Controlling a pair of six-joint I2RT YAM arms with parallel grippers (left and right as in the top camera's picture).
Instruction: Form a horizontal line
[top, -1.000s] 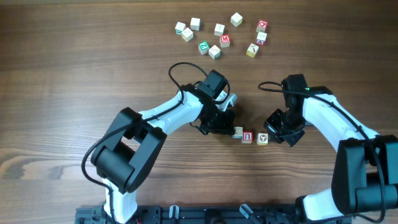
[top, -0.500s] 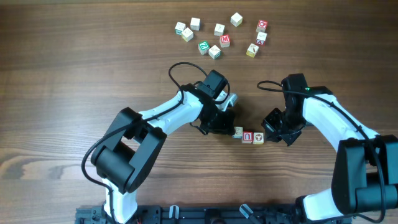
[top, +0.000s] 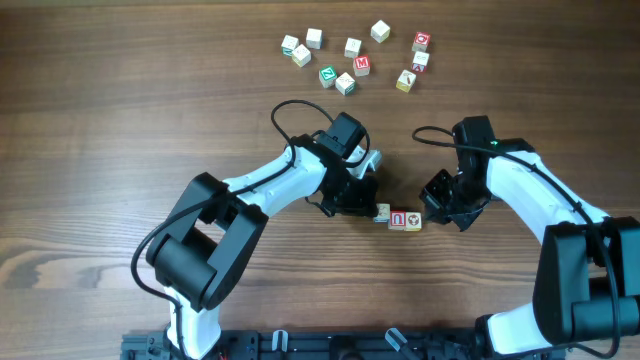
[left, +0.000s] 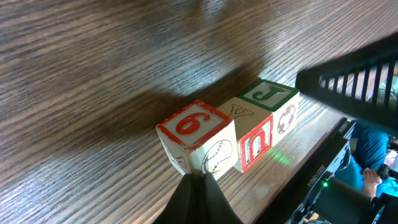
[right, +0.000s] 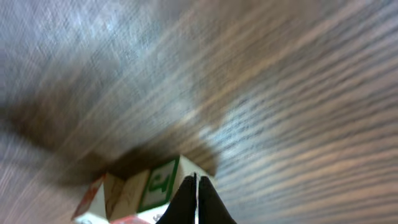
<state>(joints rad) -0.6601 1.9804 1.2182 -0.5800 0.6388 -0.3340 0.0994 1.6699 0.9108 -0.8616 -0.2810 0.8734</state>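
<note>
Blocks (top: 400, 218) sit in a row; left hand (left: 198, 185) and right hand (right: 196, 190), fingers pinched together, touch opposite ends.

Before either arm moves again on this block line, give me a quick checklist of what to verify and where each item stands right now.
1. Row joined: 6 block, middle block and J block touch side to side in the left wrist view: ok.
2. Row level: overhead, its left end is partly hidden: cannot tell.
3. Left gripper shut, empty, by the 6 block: ok.
4. Right gripper shut, empty, at the J block: ok.
5. All blocks lined up: loose blocks lie apart from the row: not ok.
</note>
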